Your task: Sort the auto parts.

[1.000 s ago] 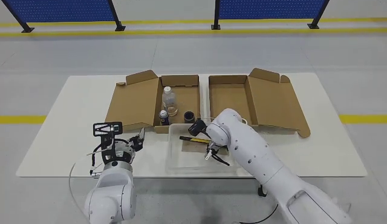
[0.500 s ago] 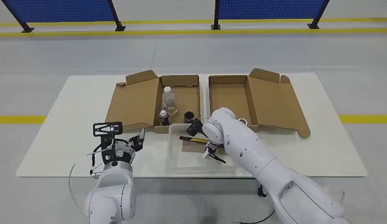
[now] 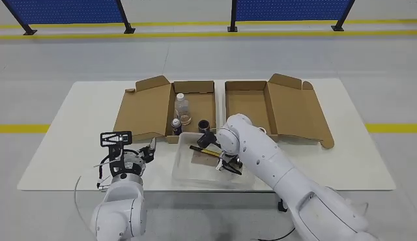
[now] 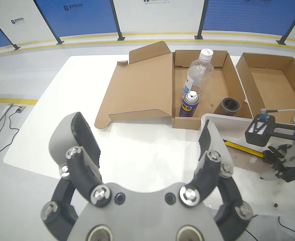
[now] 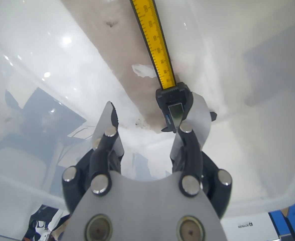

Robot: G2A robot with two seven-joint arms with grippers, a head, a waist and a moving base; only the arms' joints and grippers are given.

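The caliper point(image 5: 151, 26), yellow-scaled, lies flat in the white tray point(image 3: 180, 170) at the lower centre of the top view. The right end effector point(image 5: 155, 109) is down in the tray, fingers spread. The caliper's black head seems to sit against one finger point(image 5: 199, 110) rather than between the two, so I would shift sideways to centre the head before closing gently across its narrow body; the left end effector point(image 4: 142, 124), also spread, hovers empty over the bench point(image 4: 127, 149) at lower left. The measuring jaws are mostly hidden behind that finger, and the arm covers the head in the top view.
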